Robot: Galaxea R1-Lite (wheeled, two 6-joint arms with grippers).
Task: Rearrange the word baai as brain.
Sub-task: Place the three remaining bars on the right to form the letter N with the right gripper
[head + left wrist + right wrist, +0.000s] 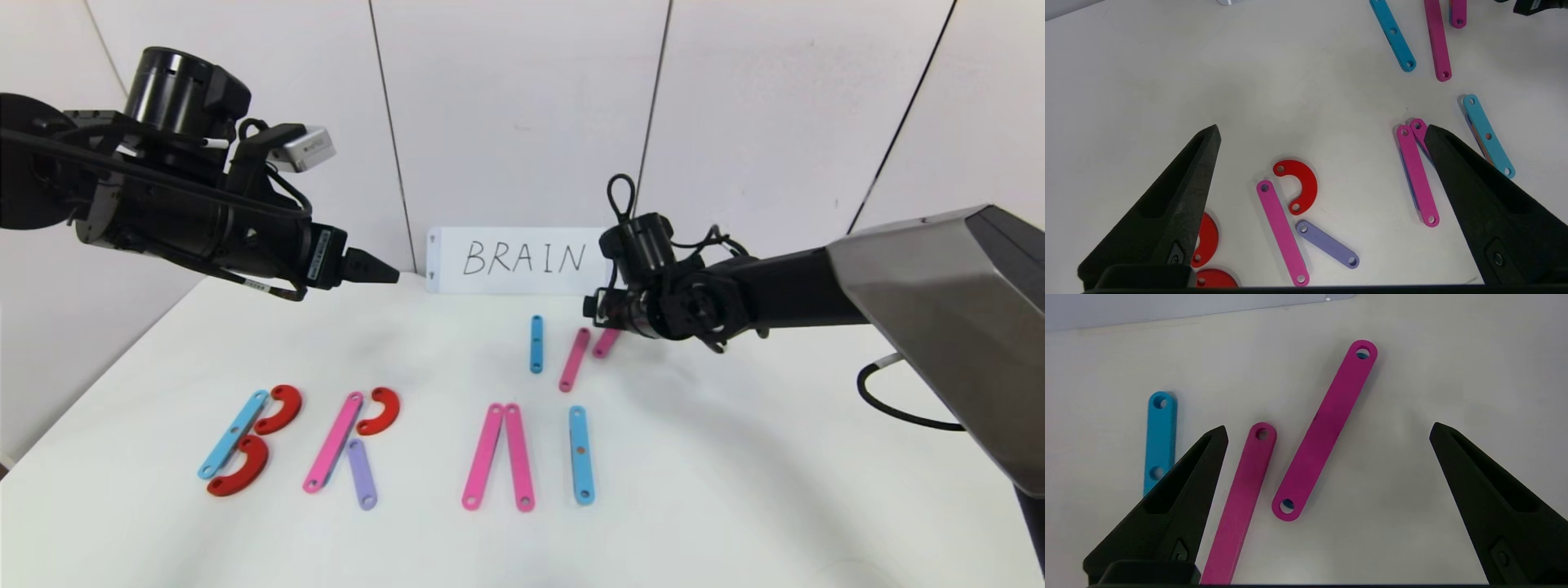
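Note:
The row of flat plastic letters near the table's front reads B, R, A, I. The B is a blue bar (233, 433) with two red arcs (277, 408). The R (1282, 230) has a pink bar, a red arc (1300, 185) and a purple bar (1327, 244). Two pink bars (500, 457) lean together as the A, and a blue bar (581, 455) is the I. My left gripper (1323, 128) hangs open and empty high above the R. My right gripper (1329, 427) is open low over a loose pink bar (1327, 428).
Behind the row lie a loose blue bar (536, 344) and a second pink bar (575, 359), next to the one under my right gripper. A white card (514, 260) with handwritten BRAIN stands against the back wall. A black cable (890, 404) trails at the right.

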